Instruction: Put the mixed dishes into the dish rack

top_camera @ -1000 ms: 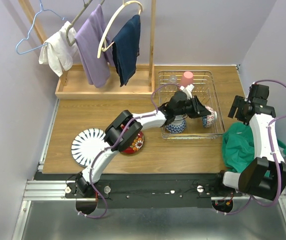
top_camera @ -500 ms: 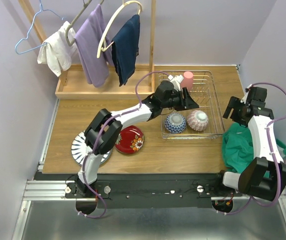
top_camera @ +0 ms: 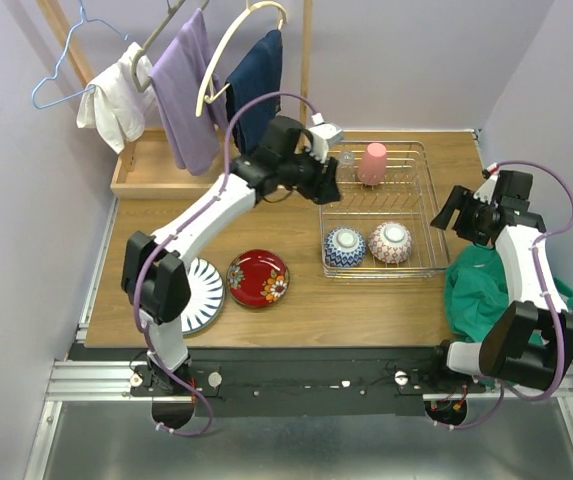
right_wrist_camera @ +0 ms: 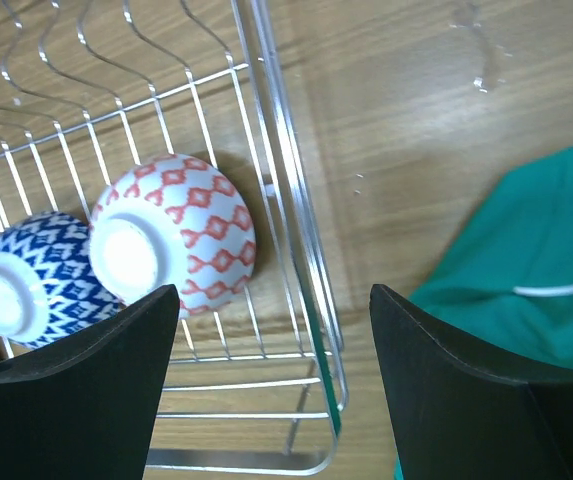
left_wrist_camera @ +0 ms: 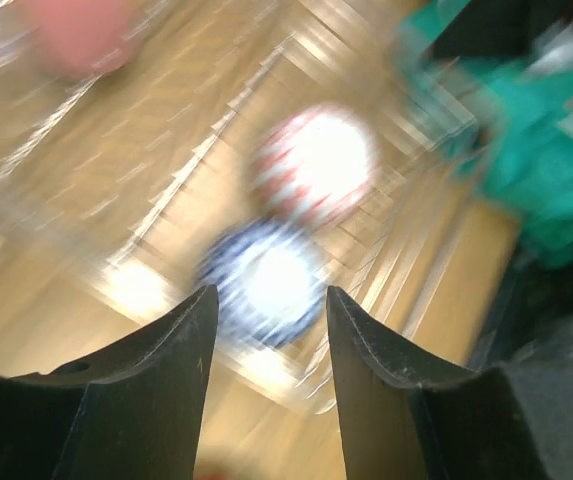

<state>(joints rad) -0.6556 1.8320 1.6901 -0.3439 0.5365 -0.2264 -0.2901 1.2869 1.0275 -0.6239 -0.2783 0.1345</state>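
The silver wire dish rack (top_camera: 418,205) holds a pink cup (top_camera: 372,163) at its far side and two upturned bowls at its near side, blue-white (top_camera: 345,246) and red-pink (top_camera: 392,241). The red floral plate (top_camera: 258,278) lies on the table left of the rack. The striped plate (top_camera: 204,285) lies beside it, partly under my left arm. My left gripper (top_camera: 328,180) is open and empty above the rack's far left corner. Its blurred wrist view shows both bowls (left_wrist_camera: 266,285) below the open jaws. My right gripper (top_camera: 456,215) is open and empty just right of the rack, and its wrist view shows the red-pink bowl (right_wrist_camera: 171,245).
A wooden clothes-rack tray (top_camera: 206,175) with hangers and hanging garments stands at the back left. A green cloth (top_camera: 486,290) lies on the table's right edge, also in the right wrist view (right_wrist_camera: 526,260). The rack's wire wall (right_wrist_camera: 296,250) runs between my right fingers.
My left gripper has drawn back from over the bowls to the rack's far left corner, empty. The red-pink bowl now sits upturned beside the blue-white one. The right gripper has shifted slightly.
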